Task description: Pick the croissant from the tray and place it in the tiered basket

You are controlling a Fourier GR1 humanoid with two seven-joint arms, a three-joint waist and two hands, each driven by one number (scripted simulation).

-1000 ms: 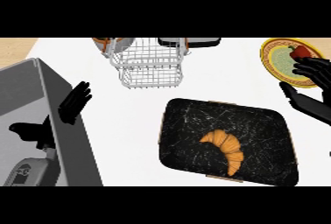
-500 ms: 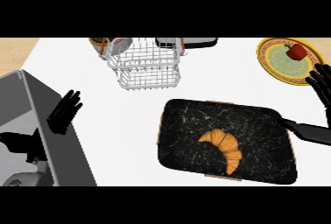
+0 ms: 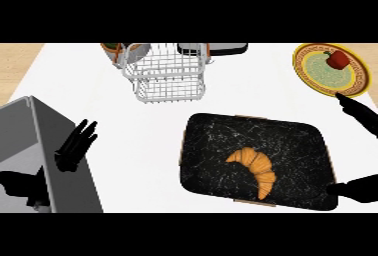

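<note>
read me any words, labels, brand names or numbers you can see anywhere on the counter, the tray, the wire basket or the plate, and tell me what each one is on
None: no readable text, number or sign shows anywhere.
Tray: only white marbling, no lettering.
Croissant: unmarked.
Tiered basket: bare wire, no tag.
Plate: a patterned rim, no letters.
Grey box at left: plain faces.

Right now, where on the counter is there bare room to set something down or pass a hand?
Bare white counter lies between the wire basket, the grey block and the black tray; another patch runs between basket and plate. The tray's right edge is crowded by the right hand. The croissant lies mid-tray.
</note>
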